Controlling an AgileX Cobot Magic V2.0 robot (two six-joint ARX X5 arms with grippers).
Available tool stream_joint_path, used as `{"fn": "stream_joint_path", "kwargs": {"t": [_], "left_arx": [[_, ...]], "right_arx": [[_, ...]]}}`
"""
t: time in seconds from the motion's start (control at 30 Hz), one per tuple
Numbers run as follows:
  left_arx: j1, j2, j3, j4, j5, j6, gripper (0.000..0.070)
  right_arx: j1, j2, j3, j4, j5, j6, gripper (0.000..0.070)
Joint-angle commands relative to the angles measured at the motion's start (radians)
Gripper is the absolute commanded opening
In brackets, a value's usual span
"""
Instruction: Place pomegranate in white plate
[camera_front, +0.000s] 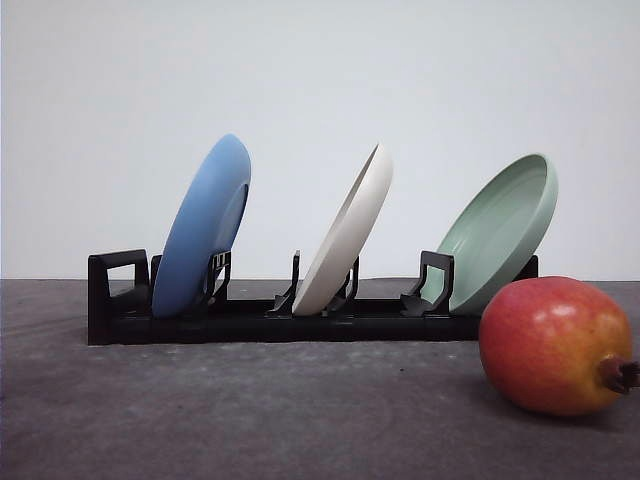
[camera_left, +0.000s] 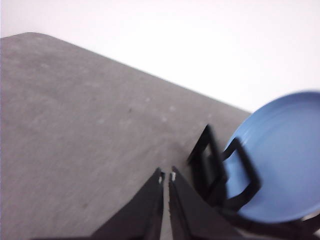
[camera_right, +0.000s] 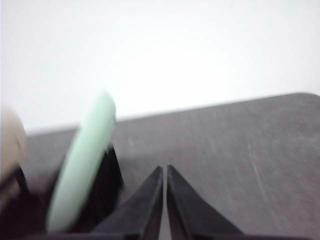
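The pomegranate (camera_front: 555, 346), red with a yellow-orange blush, lies on the dark table at the front right, its brown crown pointing right. The white plate (camera_front: 350, 232) stands tilted in the middle slot of a black rack (camera_front: 250, 318); in the right wrist view a blurred sliver of the white plate (camera_right: 10, 145) shows at the edge. My left gripper (camera_left: 166, 176) is shut with nothing in it, over bare table beside the rack's end. My right gripper (camera_right: 164, 170) is shut and empty too, near the green plate.
A blue plate (camera_front: 205, 228) leans in the rack's left slot and shows as the blue plate (camera_left: 280, 160) in the left wrist view. A pale green plate (camera_front: 500, 232) leans in the right slot, seen edge-on as the green plate (camera_right: 82, 165). Grey table (camera_front: 250, 410) lies before the rack.
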Motion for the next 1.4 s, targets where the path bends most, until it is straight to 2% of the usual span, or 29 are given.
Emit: {"fn": "stream_joint_path", "kwargs": {"t": [0.0, 0.07, 0.13, 0.27, 0.33, 0.4, 0.53, 0.63, 0.7, 0.8, 0.87, 1.0, 1.03, 1.07, 1.1, 1.17, 1.23, 1.3, 1.37], "left_arx": [[0.000, 0.026, 0.066, 0.015, 0.016, -0.036, 0.0004], [-0.001, 0.080, 0.129, 0.007, 0.041, -0.037, 0.0004], [-0.007, 0.151, 0.198, 0.003, 0.077, -0.033, 0.0003], [-0.034, 0.307, 0.333, -0.002, 0.169, 0.000, 0.0003], [-0.051, 0.387, 0.403, -0.009, 0.227, 0.043, 0.0003], [-0.062, 0.469, 0.481, -0.039, 0.300, 0.086, 0.0003], [-0.085, 0.622, 0.630, -0.126, 0.478, 0.174, 0.0003], [-0.112, 0.695, 0.702, -0.136, 0.597, 0.242, 0.0002], [-0.130, 0.721, 0.731, -0.134, 0.656, 0.284, 0.0000], [-0.154, 0.745, 0.751, -0.131, 0.742, 0.324, 0.0000], [-0.166, 0.749, 0.752, -0.124, 0.761, 0.330, 0.0000], [-0.183, 0.749, 0.752, -0.119, 0.761, 0.330, 0.0008], [-0.185, 0.749, 0.752, -0.119, 0.761, 0.330, 0.0052], [-0.187, 0.749, 0.752, -0.119, 0.761, 0.330, 0.0105], [-0.190, 0.749, 0.752, -0.119, 0.760, 0.330, 0.0199], [-0.194, 0.749, 0.752, -0.119, 0.760, 0.330, 0.0391], [-0.202, 0.749, 0.752, -0.119, 0.759, 0.329, 0.0532], [-0.210, 0.749, 0.752, -0.121, 0.759, 0.327, 0.0557], [-0.225, 0.754, 0.752, -0.120, 0.758, 0.319, 0.0557]], "right_arx": [[-0.002, 0.000, 0.046, -0.008, 0.006, 0.122, 0.0004], [-0.002, 0.016, 0.105, -0.083, 0.005, 0.163, 0.0004], [-0.002, 0.052, 0.175, -0.141, -0.016, 0.167, 0.0004], [-0.002, 0.176, 0.331, -0.210, -0.107, 0.168, 0.0004], [-0.002, 0.255, 0.424, -0.269, -0.163, 0.163, 0.0004], [-0.002, 0.334, 0.524, -0.350, -0.215, 0.129, 0.0004], [-0.002, 0.469, 0.704, -0.514, -0.288, -0.021, 0.0004], [-0.001, 0.541, 0.801, -0.584, -0.393, -0.151, 0.0004], [0.000, 0.568, 0.839, -0.598, -0.468, -0.198, 0.0004], [0.002, 0.582, 0.863, -0.582, -0.567, -0.227, 0.0004], [0.005, 0.582, 0.863, -0.570, -0.609, -0.227, 0.0004], [0.005, 0.582, 0.863, -0.571, -0.603, -0.227, 0.0006], [0.005, 0.582, 0.863, -0.571, -0.603, -0.227, 0.0014], [0.005, 0.582, 0.863, -0.571, -0.603, -0.227, 0.0048], [0.005, 0.582, 0.863, -0.572, -0.603, -0.227, 0.0142], [0.005, 0.582, 0.863, -0.572, -0.603, -0.225, 0.0399], [0.005, 0.582, 0.863, -0.575, -0.603, -0.214, 0.0617], [0.005, 0.582, 0.863, -0.578, -0.603, -0.199, 0.0671], [0.005, 0.582, 0.863, -0.587, -0.604, -0.189, 0.0671]]}}
